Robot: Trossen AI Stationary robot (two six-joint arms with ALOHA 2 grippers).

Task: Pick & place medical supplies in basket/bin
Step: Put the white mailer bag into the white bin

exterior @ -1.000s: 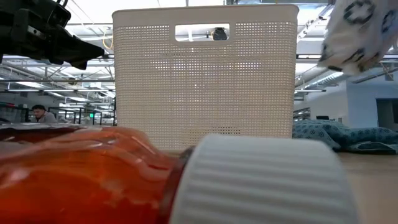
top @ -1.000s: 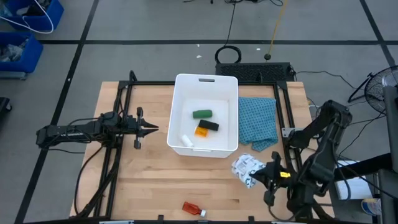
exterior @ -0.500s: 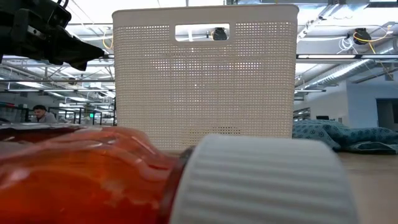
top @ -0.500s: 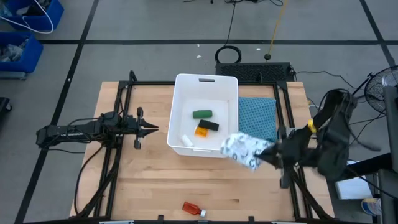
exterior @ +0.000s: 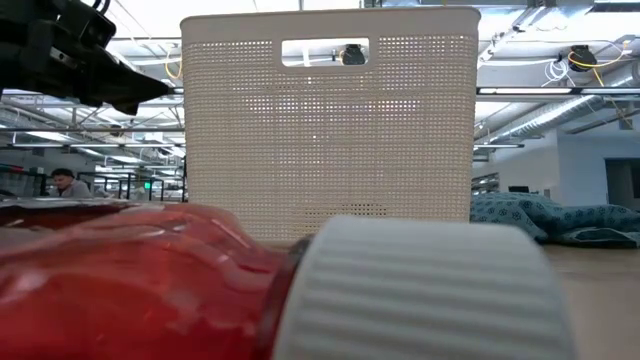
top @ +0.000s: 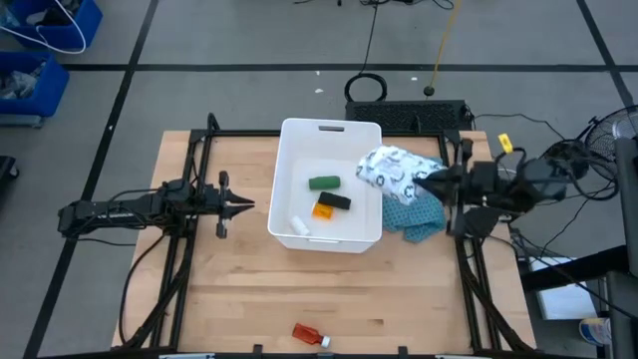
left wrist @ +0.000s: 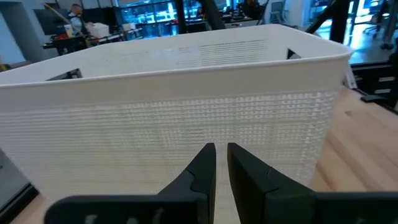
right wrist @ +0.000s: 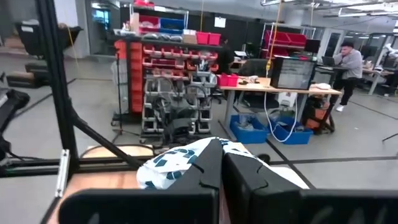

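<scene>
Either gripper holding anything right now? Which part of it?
The right gripper has the white printed packet pinched by one edge, above the tub's right rim. The left gripper holds nothing.

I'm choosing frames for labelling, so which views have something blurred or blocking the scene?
Low view: the red bottle and its white cap lie against the lens, out of focus, filling the lower half; the basket behind is sharp. Right wrist view: the right gripper and printed packet hide the table. High view: unobstructed.

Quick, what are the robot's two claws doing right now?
Left gripper: nearly closed, holding nothing, beside the white bin.
Right gripper: shut on the white printed packet, over the bin's edge.
</scene>
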